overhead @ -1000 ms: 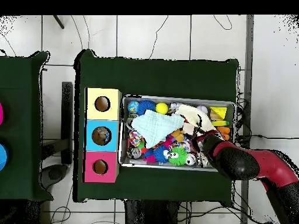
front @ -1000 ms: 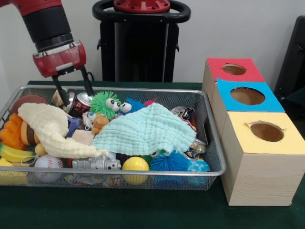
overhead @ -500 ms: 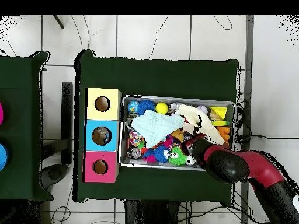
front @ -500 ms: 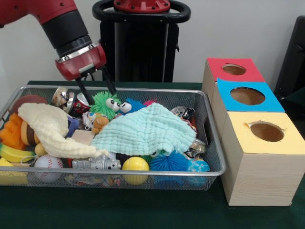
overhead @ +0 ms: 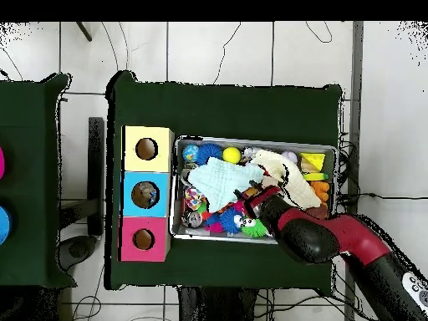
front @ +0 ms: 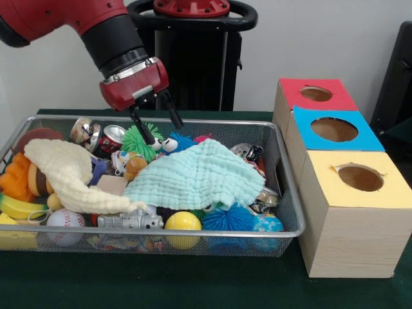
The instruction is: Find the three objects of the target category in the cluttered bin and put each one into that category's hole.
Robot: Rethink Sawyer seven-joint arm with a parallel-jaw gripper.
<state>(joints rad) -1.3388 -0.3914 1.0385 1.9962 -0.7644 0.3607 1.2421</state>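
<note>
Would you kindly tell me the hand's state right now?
Hand: open, holding nothing, above the edge of the light blue cloth.
</note>
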